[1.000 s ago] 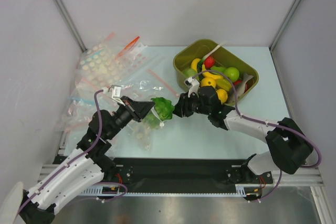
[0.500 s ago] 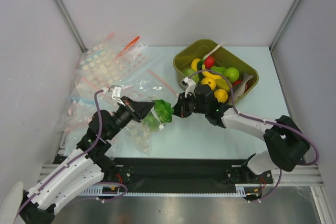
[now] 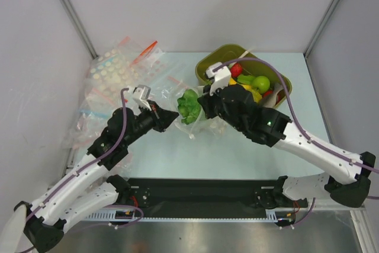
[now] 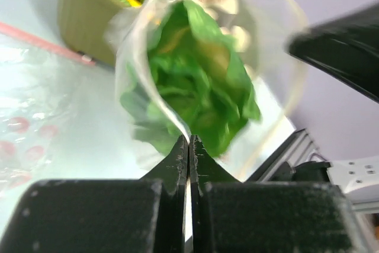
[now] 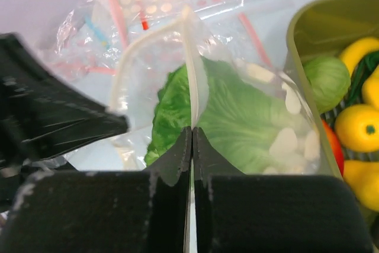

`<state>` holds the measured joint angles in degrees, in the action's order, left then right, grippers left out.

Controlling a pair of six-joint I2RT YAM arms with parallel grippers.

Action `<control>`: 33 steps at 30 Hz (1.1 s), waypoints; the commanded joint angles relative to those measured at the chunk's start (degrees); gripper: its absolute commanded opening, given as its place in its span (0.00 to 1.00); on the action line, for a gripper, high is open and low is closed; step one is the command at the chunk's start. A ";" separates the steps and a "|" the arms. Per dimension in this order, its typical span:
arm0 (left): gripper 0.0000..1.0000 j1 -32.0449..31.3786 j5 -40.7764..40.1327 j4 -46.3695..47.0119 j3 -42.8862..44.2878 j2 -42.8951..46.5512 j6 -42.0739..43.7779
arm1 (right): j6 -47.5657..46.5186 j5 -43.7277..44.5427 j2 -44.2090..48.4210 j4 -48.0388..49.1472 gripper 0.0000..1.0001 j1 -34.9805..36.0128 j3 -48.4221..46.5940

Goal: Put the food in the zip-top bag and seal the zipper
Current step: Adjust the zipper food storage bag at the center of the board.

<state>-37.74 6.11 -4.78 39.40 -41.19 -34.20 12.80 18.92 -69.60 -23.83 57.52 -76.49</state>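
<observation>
The zip-top bag (image 3: 205, 124), clear with white dots, hangs in the air between my two grippers. The green lettuce (image 3: 189, 105) sits inside it, seen through the plastic (image 5: 237, 117) (image 4: 195, 81). My left gripper (image 3: 176, 117) (image 4: 189, 139) is shut on one side of the bag's rim. My right gripper (image 3: 204, 101) (image 5: 192, 128) is shut on the opposite side. The colourless zipper (image 5: 188, 57) runs up from the right jaws and loops round, so the mouth stands open. A round yellow fruit (image 5: 358, 127) lies in the olive bin (image 5: 299, 51).
The olive bin (image 3: 284, 81) with several toy fruits stands at the back right, just behind the right wrist. A heap of other clear bags (image 3: 115, 81) with pink and red strips lies at the back left. White walls close in on both sides.
The right gripper has shut on the bag's rim. The right arm has risen, while the left gripper has stayed at about the same height.
</observation>
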 commanded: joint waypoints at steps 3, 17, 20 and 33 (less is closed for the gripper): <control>0.00 -0.23 -1.36 -8.31 6.03 -4.42 5.45 | -8.40 12.80 -8.35 -5.87 0.00 7.60 -7.00; 0.00 -0.76 7.67 9.95 -2.66 10.97 2.99 | -3.92 5.30 4.23 5.73 0.00 -3.03 9.78; 0.00 -0.76 9.81 8.66 -1.87 8.68 2.99 | -6.02 0.34 -1.66 9.24 0.00 3.09 9.35; 0.02 -0.76 -1.00 3.72 -1.86 8.92 3.17 | -7.79 9.39 18.70 27.78 0.00 4.54 25.77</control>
<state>-38.39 6.52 -5.96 37.69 -36.42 -30.59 6.35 25.41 -55.64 -8.86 62.39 -52.25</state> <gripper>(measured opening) 0.014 0.009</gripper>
